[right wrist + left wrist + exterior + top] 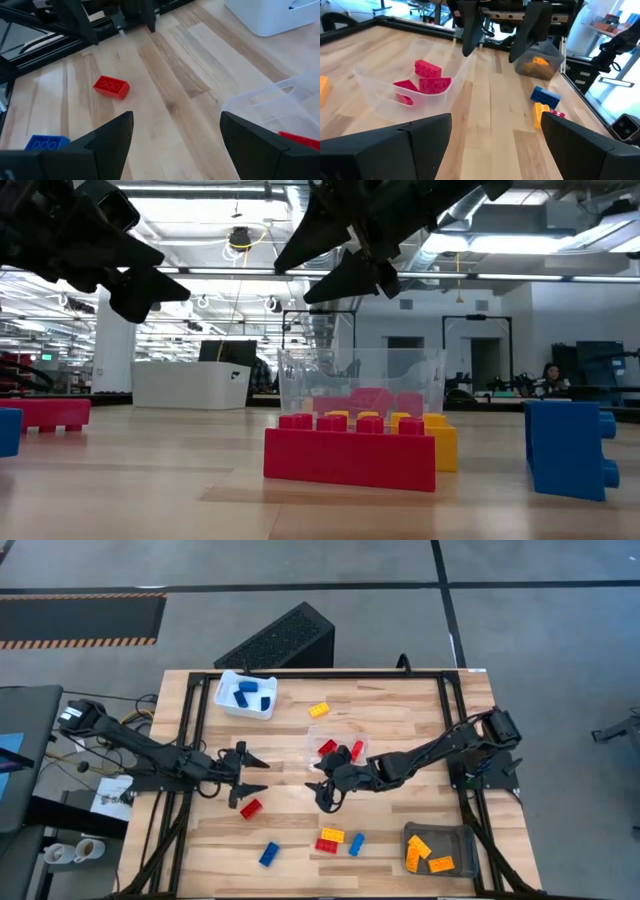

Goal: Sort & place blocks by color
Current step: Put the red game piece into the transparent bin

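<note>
Both grippers hang open above the table's middle, facing each other and holding nothing. My left gripper (250, 776) (495, 145) is just beyond a loose red block (250, 808) (111, 86). My right gripper (322, 785) (175, 145) hovers at the near side of the clear tray (352, 740) (380, 92), which holds red blocks (427, 80). A yellow block (319, 710) lies farther back. Nearer lie a blue block (269, 854), a red and yellow pair (330, 840) (350, 452) and another blue block (356, 844) (565, 445).
A white tray (228, 700) with blue blocks sits at the far left. A grey tray (462, 840) (555, 52) with orange blocks sits at the near right corner. Black frame rails (195, 715) run along the table's sides. Bare wood lies between the two grippers.
</note>
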### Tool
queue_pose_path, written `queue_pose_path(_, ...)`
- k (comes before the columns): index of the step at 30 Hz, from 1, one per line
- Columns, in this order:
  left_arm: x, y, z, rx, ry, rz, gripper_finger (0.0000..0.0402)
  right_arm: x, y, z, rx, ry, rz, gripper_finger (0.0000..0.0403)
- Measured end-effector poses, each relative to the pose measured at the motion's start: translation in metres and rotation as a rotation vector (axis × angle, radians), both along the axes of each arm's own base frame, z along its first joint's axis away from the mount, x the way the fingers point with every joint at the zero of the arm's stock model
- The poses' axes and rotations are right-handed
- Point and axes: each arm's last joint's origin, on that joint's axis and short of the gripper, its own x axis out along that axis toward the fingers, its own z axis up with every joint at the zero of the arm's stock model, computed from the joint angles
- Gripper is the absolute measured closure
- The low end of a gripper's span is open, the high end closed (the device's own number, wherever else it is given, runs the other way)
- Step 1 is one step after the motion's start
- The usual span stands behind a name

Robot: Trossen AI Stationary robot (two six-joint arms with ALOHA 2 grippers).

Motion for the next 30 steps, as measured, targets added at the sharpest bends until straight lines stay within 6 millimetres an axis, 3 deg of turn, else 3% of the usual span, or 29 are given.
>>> queue_pose_path(12,0.014,-0.003,-0.011,0.039,0.115,0.066,0.0110,0.000,-0.001,0.001,-0.003,-0.007,-0.007,0.0085)
queue_pose_path(30,0.055,-0.018,-0.015,0.108,0.240,0.013,0.0110,0.001,0.000,0.002,-0.008,-0.022,-0.002,0.0085)
